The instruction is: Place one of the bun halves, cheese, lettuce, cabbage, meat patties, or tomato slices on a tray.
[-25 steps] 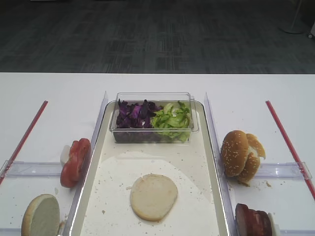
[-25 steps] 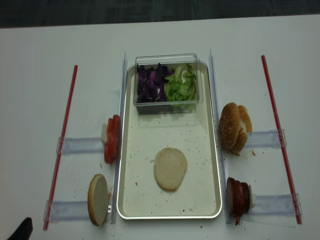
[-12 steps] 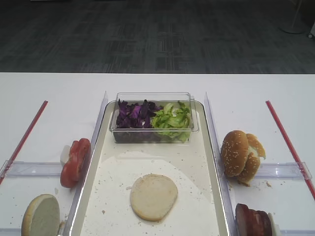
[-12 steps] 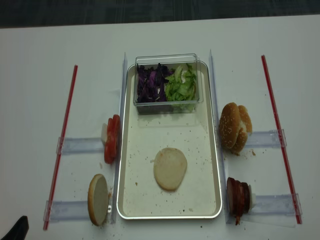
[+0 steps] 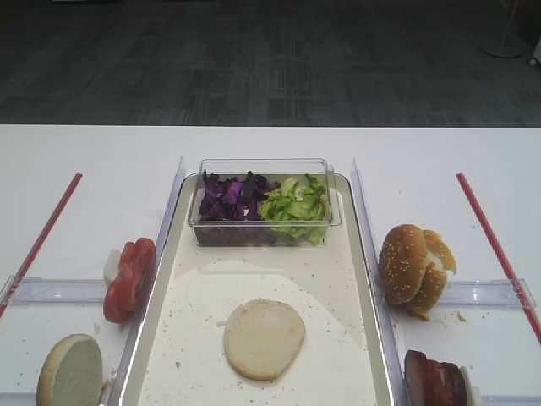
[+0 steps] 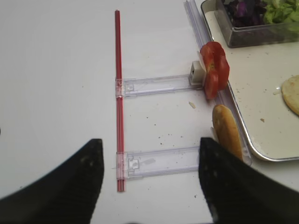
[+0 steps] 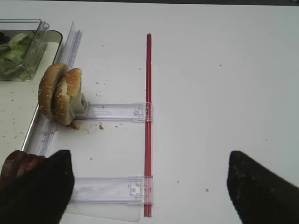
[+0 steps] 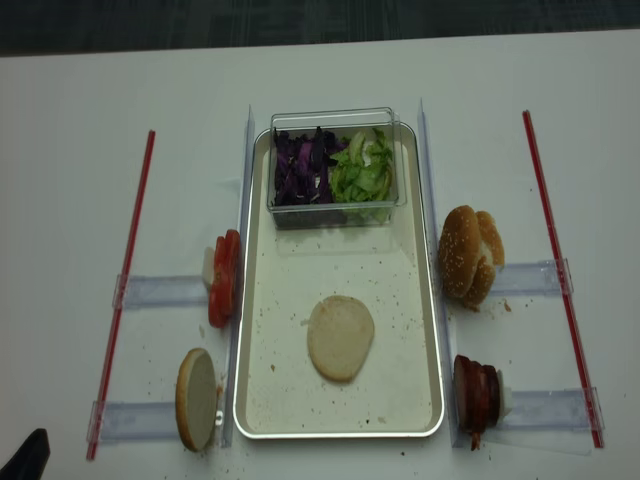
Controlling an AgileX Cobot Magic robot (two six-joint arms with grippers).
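Now | bun half (image 5: 264, 338) lies flat on tray (image 5: 359, 279), near middle; left gripper (image 6: 149, 182) spread, holding nothing; right gripper (image 7: 149, 186) spread, holding nothing

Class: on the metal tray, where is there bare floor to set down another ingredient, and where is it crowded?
Bare floor on the silvery metal tray lies between the clear plastic tub and the flat pale bun half, and beside that bun. The far end is crowded by the tub.

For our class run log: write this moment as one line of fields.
bun half: flat on tray | left gripper: open, empty, over table | right gripper: open, empty | tomato slices: beside tray | meat patties: outside tray
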